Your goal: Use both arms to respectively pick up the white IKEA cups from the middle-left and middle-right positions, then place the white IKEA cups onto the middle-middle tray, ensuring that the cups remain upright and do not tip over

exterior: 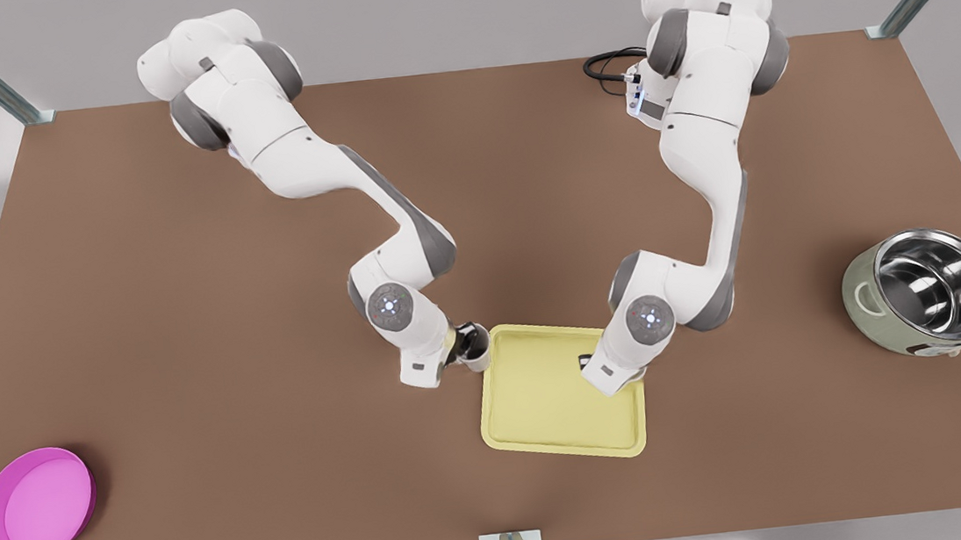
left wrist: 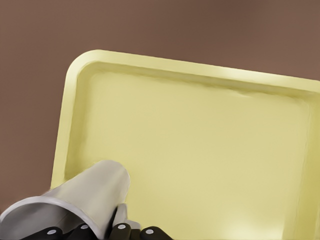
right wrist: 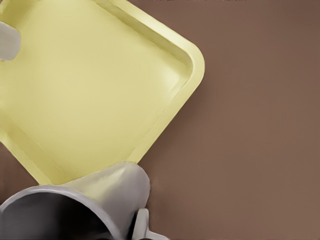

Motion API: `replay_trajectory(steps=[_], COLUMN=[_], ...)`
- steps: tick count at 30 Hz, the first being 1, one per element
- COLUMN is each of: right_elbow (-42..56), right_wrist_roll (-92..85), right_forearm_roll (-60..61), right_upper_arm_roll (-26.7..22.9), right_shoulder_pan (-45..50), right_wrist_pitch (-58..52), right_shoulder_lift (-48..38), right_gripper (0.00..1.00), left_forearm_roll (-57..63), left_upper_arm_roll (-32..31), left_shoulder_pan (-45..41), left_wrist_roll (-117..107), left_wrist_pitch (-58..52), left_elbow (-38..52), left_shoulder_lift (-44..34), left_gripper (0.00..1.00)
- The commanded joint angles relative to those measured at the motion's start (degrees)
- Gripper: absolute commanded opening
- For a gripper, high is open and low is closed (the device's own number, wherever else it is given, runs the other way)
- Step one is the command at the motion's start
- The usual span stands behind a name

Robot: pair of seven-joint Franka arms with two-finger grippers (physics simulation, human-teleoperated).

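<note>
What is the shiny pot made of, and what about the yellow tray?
The pot looks like polished steel inside: its bowl mirrors bright glints, set in a dull grey-green shell. The tray looks like matte plastic, an even pale yellow with soft rounded edges and no sharp reflections. Both are guesses from looks alone.

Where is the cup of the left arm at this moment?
In the front view, the left gripper holds the cup at the tray's far-left corner.
</note>
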Motion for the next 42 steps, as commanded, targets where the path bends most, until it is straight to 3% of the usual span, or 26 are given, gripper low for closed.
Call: replay_trajectory(steps=[1,11,13,16,18,19,20,21,27,28,31,34,36,38,42], right_elbow=[1.61,14.8,14.8,14.8,14.8,14.71,14.71,14.71,14.71,14.71,14.71,14.1,9.71,6.36,5.83], right_wrist_roll=[30.63,33.62,33.62,33.45,33.54,33.54,33.54,32.92,32.57,32.48,32.66,33.18,33.45,32.75,7.18], right_forearm_roll=[0.15,0.24,0.24,0.24,0.24,0.33,0.24,0.33,0.33,0.33,0.41,0.85,0.85,0.85,-1.69], right_upper_arm_roll=[0.02,0.11,0.11,-0.07,-0.16,-0.24,-0.42,-0.59,-0.42,-0.33,-0.07,0.2,0.2,0.11,-0.42], right_shoulder_pan=[1.02,3.65,3.65,3.65,3.74,4.01,4.01,4.01,4.01,4.01,4.01,4.18,3.92,0.67,-15.32], right_wrist_pitch=[2.39,1.69,1.86,2.22,2.3,2.3,2.39,2.39,2.3,2.3,0.64,-3.31,-8.15,-16.93,-44.09], right_shoulder_lift=[1.0,11.81,11.9,12.95,12.86,12.86,12.86,12.77,12.6,12.51,10.93,7.07,0.92,-2.17,-4.54], right_gripper=[0.21,0.21,0.21,0.21,0.23,0.39,0.7,1.0,1.0,1.0,1.0,1.0,1.0,1.0,1.0], left_forearm_roll=[2.35,2.44,2.44,2.44,2.44,2.35,2.26,2.17,0.77,0.24,0.24,0.77,2.44,5.78,4.81], left_upper_arm_roll=[-0.22,-1.89,-1.97,-1.97,-1.97,-1.97,-1.97,-2.68,-2.76,-2.76,-2.59,-2.41,-2.24,-2.24,-2.59], left_shoulder_pan=[-0.27,0.08,0.08,0.17,0.26,0.26,0.26,0.78,0.78,0.87,6.22,17.3,20.65,18.54,17.75], left_wrist_roll=[-18.67,-18.58,-18.58,-18.5,-18.58,-18.5,-18.58,-18.67,-18.58,-18.58,-16.14,1.7,14.46,19.65,20.44], left_wrist_pitch=[0.87,-7.04,-7.04,-7.04,-7.04,-7.04,-7.12,-7.74,-13.71,-20.3,-42.45,-48.17,-50.72,-41.14,-45.36], left_elbow=[-0.04,0.14,0.14,0.14,0.14,0.14,0.14,0.14,0.22,1.19,14.9,15.78,14.82,-1.97,-1.53], left_shoulder_lift=[0.7,0.61,0.7,0.79,0.7,0.61,0.35,0.09,-4.57,-6.77,-10.62,-16.79,-21.79,-33.48,-32.61], left_gripper=[0.21,0.23,0.51,0.63,0.79,0.94,1.0,1.0,1.0,1.0,1.0,1.0,1.0,1.0,1.0])
